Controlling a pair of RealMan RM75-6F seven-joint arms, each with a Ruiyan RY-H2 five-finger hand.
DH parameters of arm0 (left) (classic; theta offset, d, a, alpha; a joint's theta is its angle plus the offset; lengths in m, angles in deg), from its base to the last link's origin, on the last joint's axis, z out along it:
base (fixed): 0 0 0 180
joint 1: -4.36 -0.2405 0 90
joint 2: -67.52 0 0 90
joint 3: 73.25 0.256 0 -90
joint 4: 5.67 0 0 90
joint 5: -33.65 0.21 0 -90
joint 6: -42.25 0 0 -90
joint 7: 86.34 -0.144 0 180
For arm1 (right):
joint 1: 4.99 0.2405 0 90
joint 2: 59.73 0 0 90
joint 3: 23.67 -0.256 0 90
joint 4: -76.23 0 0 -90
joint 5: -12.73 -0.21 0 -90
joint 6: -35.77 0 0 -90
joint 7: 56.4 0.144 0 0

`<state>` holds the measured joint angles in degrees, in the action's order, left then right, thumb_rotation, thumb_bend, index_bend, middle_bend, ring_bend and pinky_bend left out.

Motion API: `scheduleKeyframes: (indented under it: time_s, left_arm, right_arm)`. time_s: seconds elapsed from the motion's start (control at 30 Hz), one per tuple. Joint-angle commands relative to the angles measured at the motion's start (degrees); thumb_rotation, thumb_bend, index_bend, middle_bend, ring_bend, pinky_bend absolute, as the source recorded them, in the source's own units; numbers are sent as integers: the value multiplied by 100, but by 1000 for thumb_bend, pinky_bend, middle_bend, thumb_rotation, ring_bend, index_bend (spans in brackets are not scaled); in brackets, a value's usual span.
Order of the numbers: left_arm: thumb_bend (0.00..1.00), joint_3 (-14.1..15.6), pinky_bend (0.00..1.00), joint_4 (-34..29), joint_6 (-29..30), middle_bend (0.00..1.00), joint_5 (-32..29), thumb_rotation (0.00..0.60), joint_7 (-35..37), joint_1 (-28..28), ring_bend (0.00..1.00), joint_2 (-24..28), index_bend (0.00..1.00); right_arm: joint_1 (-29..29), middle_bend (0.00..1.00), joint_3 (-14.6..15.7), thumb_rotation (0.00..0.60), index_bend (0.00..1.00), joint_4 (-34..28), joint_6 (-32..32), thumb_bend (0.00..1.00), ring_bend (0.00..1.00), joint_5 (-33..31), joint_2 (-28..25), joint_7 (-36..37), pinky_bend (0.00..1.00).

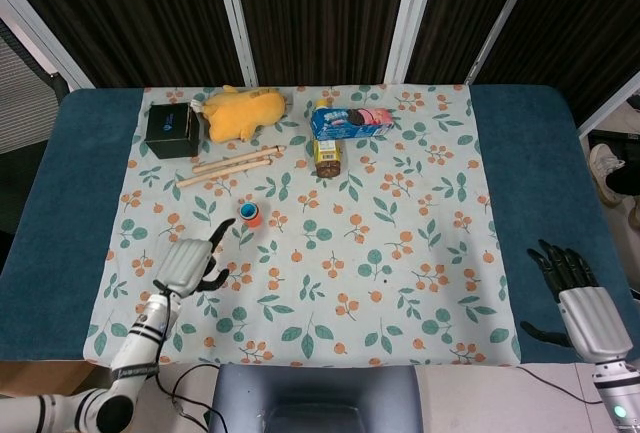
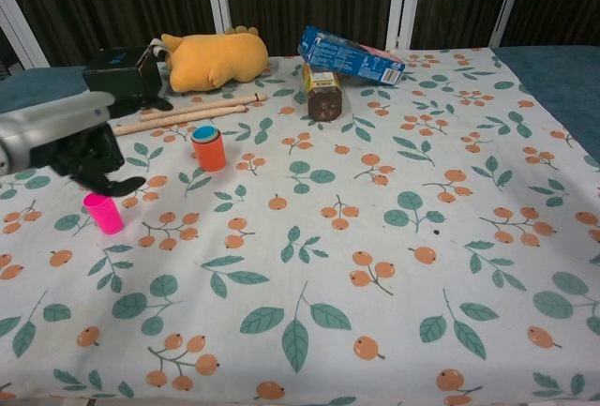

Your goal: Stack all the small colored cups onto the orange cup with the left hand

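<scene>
Left robot hand is hovering released, fingers apart, just above the pink cup standing on the bench. Nearby, the orange cup is standing upright, holding a blue cup nested inside.

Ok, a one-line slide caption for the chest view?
Left hand hovers open above pink cup; blue cup sits nested in orange cup.

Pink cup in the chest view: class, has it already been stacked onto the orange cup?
No. The pink cup stands alone on the cloth beside the left hand, apart from the orange cup.
</scene>
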<state>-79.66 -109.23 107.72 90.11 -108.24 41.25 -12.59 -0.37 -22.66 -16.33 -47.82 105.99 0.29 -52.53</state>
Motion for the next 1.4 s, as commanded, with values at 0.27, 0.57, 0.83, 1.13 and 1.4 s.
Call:
scheduleKeyframes:
  time_s: [0.27, 0.57, 0.83, 1.13, 1.4]
  left_arm:
    - [365, 372, 1000, 519, -76, 1000, 320, 600, 378, -448, 1000, -64, 45]
    - [364, 248, 1000, 1141, -281, 1000, 182, 600, 609, -513, 1000, -281, 170]
    - [363, 154, 1000, 1403, -497, 1000, 171, 600, 730, -486, 1000, -432, 230]
    - [364, 63, 1000, 1619, -607, 1000, 90, 600, 780, -479, 1000, -486, 306]
    - [361, -18, 1000, 1786, -733, 1000, 63, 600, 915, -486, 1000, -493, 446]
  right_arm:
    - [-14, 0, 59, 600, 0, -19, -74, 118, 0, 129, -38, 116, 0]
    - [-13, 0, 72, 600, 0, -1, -99, 118, 0, 152, -111, 275, 0]
    - [6, 0, 98, 600, 0, -7, -49, 118, 0, 175, -91, 215, 0]
    - [14, 0, 89, 600, 0, -11, -29, 118, 0, 141, -90, 205, 0]
    - [32, 0, 98, 600, 0, -24, 28, 118, 0, 121, -66, 136, 0]
